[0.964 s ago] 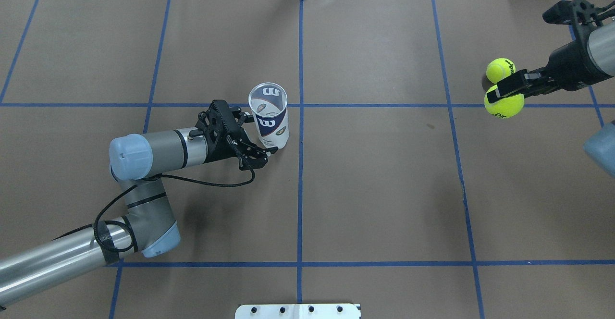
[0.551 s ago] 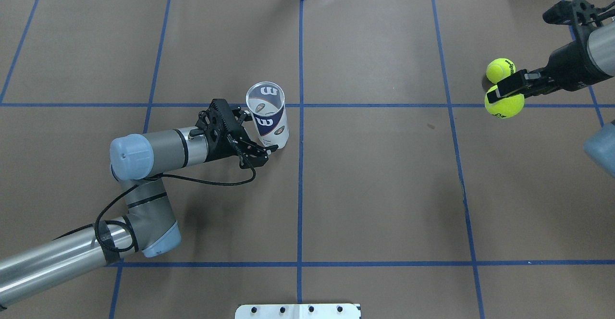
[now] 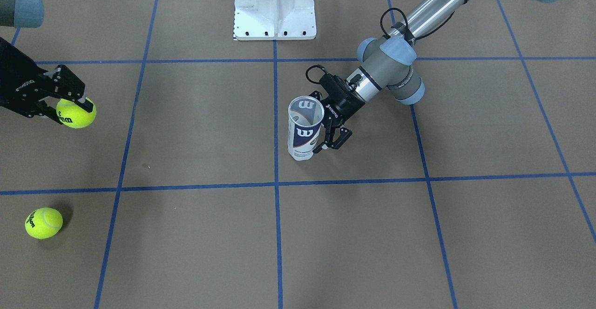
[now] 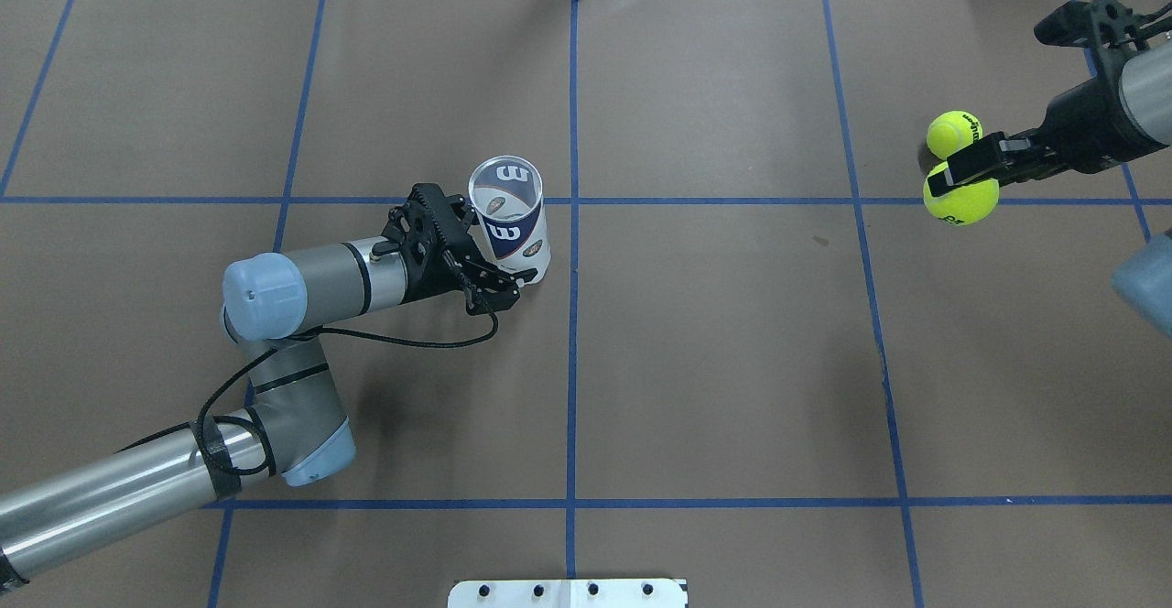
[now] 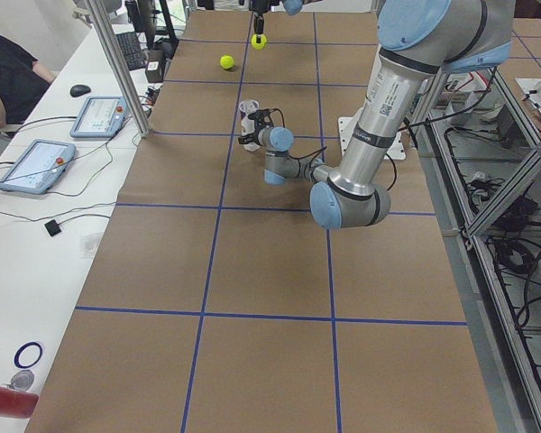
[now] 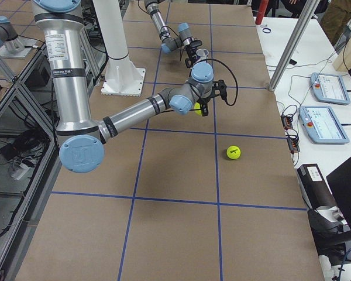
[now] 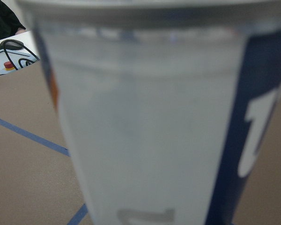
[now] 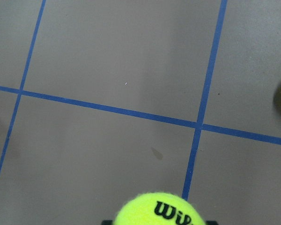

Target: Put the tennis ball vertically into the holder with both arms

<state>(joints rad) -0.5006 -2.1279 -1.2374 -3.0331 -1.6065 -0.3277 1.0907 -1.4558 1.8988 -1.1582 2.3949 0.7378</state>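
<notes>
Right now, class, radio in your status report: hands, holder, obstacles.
Left hand straddling holder, grip unconfirmed. Right hand shut on tennis ball, far off. Holder upright, empty. Spare ball on table by right hand.

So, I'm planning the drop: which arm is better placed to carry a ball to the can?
Right: the right gripper holds a tennis ball, while the left gripper is beside the upright holder.
</notes>
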